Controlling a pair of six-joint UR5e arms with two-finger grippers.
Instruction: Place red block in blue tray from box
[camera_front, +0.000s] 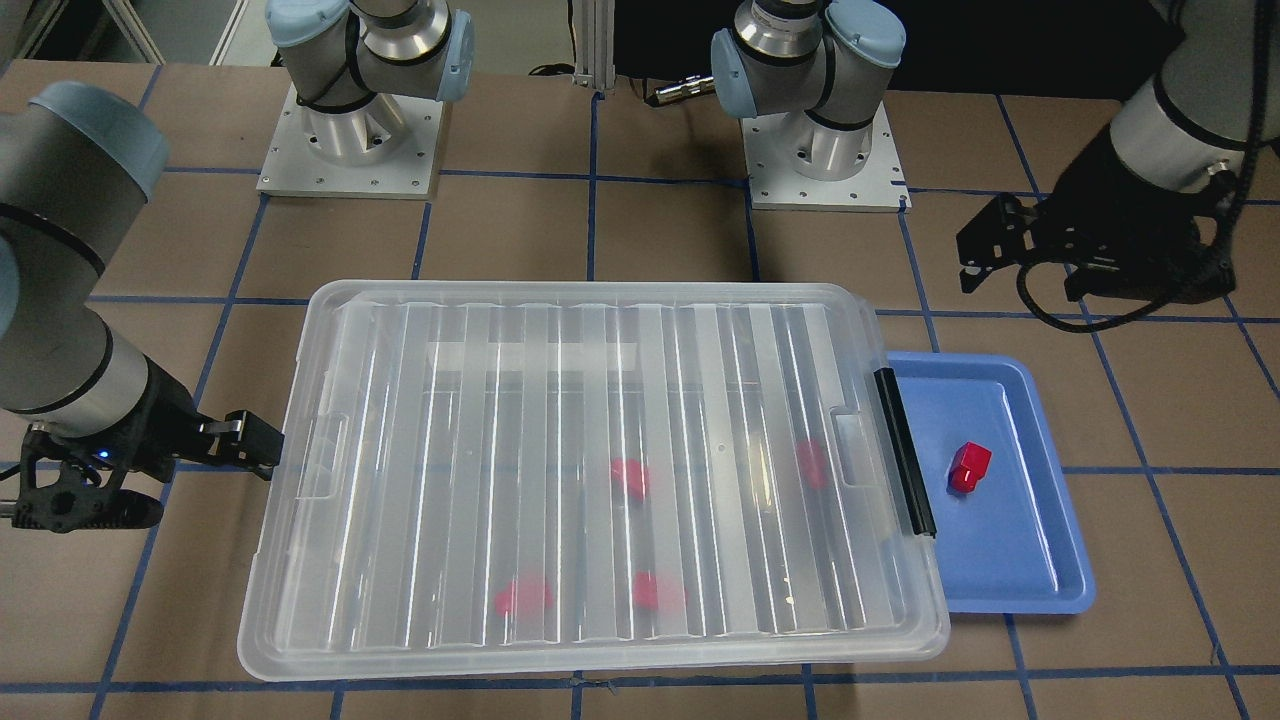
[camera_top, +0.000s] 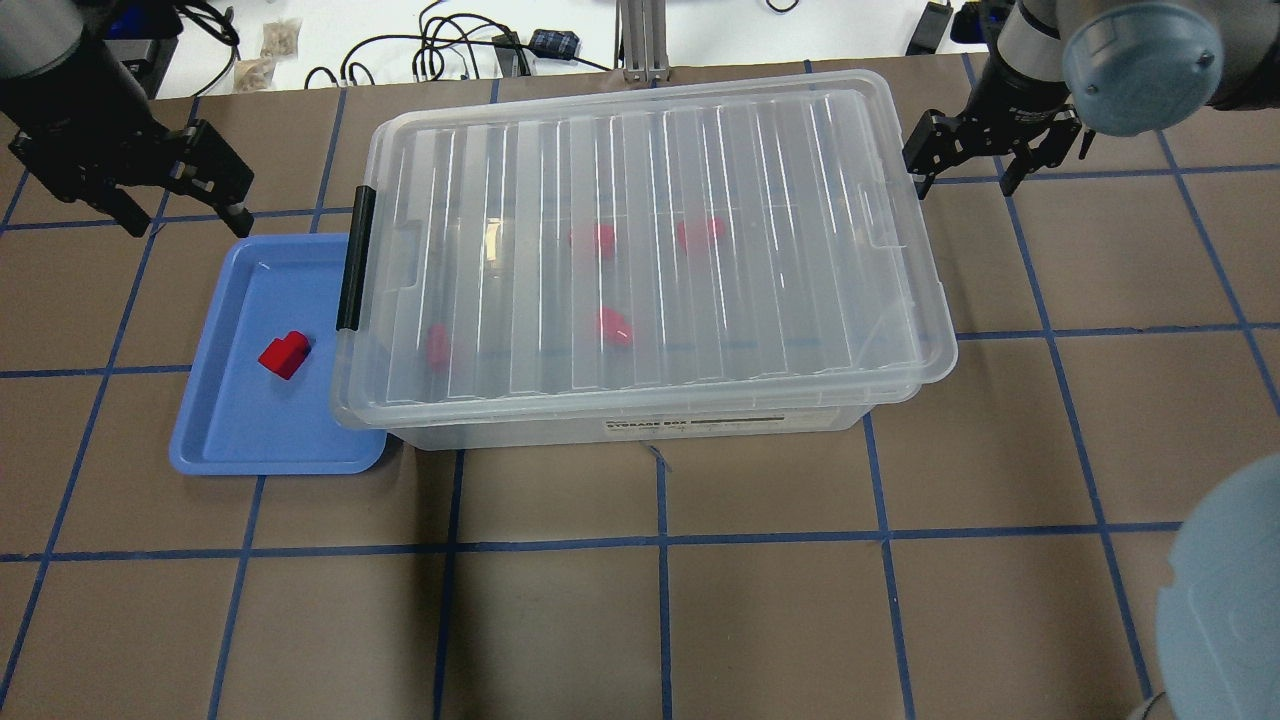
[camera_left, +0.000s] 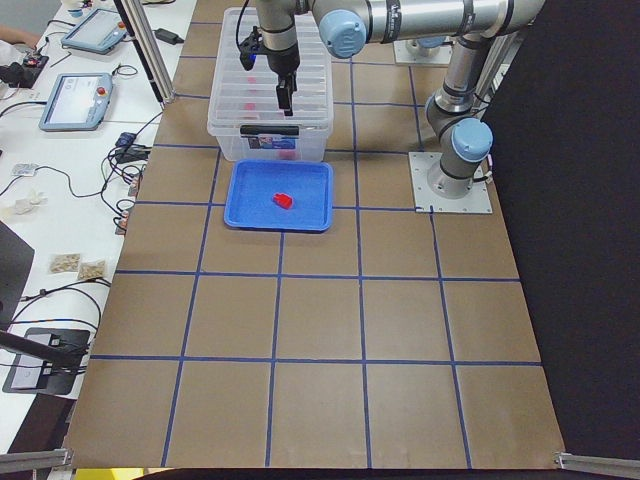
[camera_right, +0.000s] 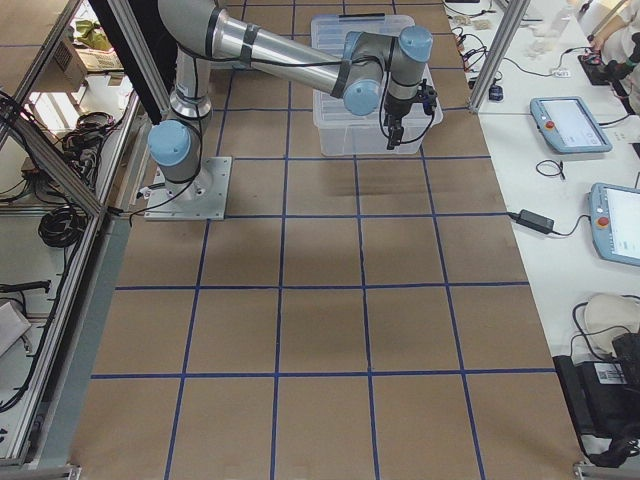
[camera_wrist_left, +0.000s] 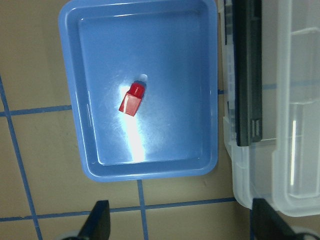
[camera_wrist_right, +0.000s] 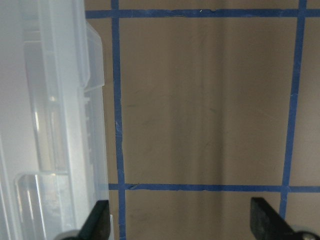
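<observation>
One red block (camera_top: 285, 354) lies in the blue tray (camera_top: 200, 400), also in the left wrist view (camera_wrist_left: 132, 99). The tray lies just beside the box (camera_top: 650, 230) at its black clip handle (camera_top: 351, 258). The box's ribbed lid is on, and several more red blocks (camera_top: 613, 326) show blurred through it. My left gripper (camera_top: 188, 215) is open and empty, above the table just beyond the tray's far edge. My right gripper (camera_top: 960, 185) is open and empty beside the box's far right corner, apart from it.
Brown table with blue tape grid (camera_top: 660, 540). Cables and small items lie on the white bench (camera_top: 450, 50) behind the table. The two arm bases (camera_front: 350, 140) stand on the robot's side of the box.
</observation>
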